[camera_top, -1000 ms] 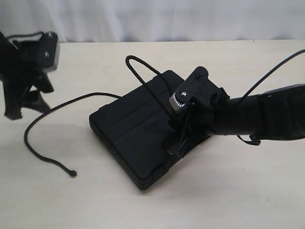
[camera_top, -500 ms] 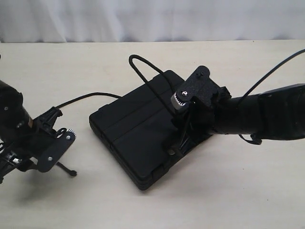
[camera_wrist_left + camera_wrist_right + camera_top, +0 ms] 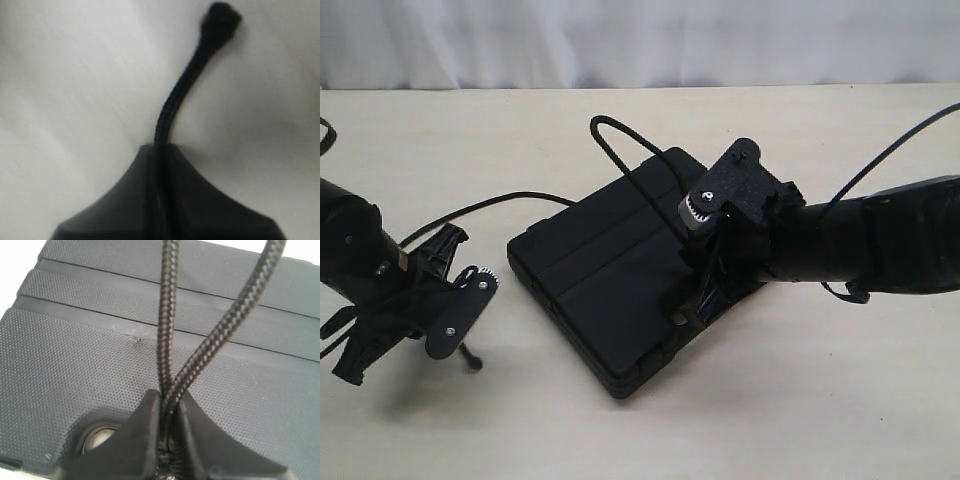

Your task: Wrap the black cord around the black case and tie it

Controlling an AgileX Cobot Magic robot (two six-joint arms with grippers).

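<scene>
The black case point(image 3: 605, 285) lies flat in the middle of the table. The black cord point(image 3: 610, 135) loops up behind the case's far edge and crosses its lid. My right gripper point(image 3: 695, 305) is held above the lid, shut on two strands of the cord point(image 3: 167, 315) above the grooved case point(image 3: 75, 350); its jaws point(image 3: 169, 400) pinch both strands. Another stretch of cord point(image 3: 510, 198) runs left from the case to my left gripper point(image 3: 458, 342), low over the table. That gripper point(image 3: 160, 147) is shut on the cord just behind its knotted end point(image 3: 220, 20).
A white cloth backdrop point(image 3: 640, 40) closes the far side of the pale table point(image 3: 820, 400). A glossy robot cable point(image 3: 890, 150) arcs above the right arm. The left arm's body point(image 3: 360, 270) lies over the table's left side.
The left arm has dropped from the upper left to the table and shut on the cord near its knotted end. The right gripper and the case have not moved.
</scene>
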